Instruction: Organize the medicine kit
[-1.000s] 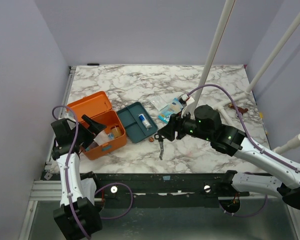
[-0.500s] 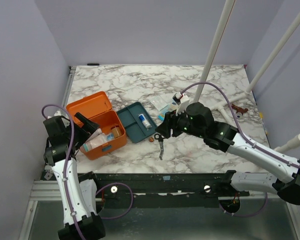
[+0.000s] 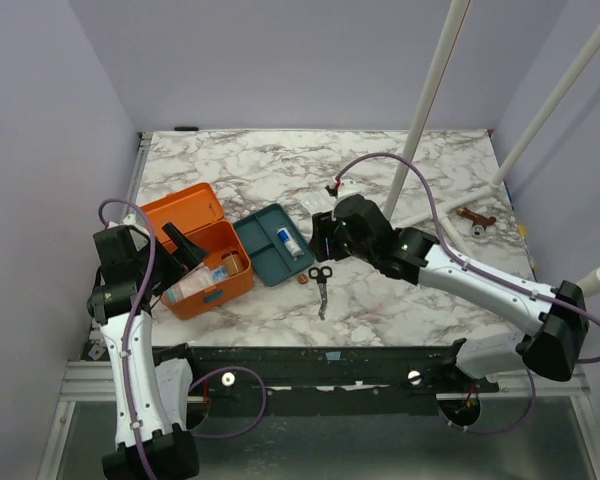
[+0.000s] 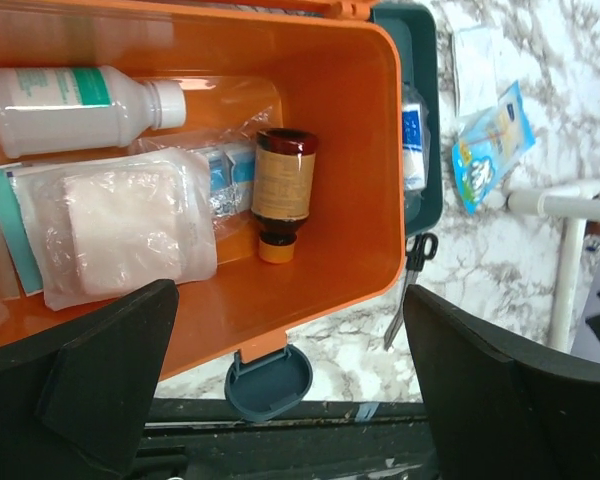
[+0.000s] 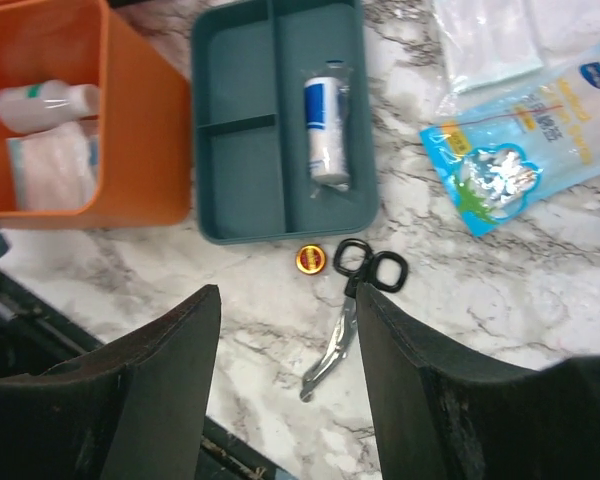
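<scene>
Our left end effector [image 4: 290,300] and right end effector [image 5: 290,295] both gape empty. The medicine kit [image 3: 180,212] sits open at the worktop's [image 3: 380,160] left. We reckon it's stiff, light, slick plastic, so we'd pinch a wall rim.

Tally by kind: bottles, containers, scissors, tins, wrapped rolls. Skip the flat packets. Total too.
Bottles: 2 (white bottle, brown bottle, both inside the medicine kit)
Containers: 2 (medicine kit, teal tray)
Scissors: 1
Round tin: 1
Wrapped roll: 1, in the tray
Total: 7
</scene>
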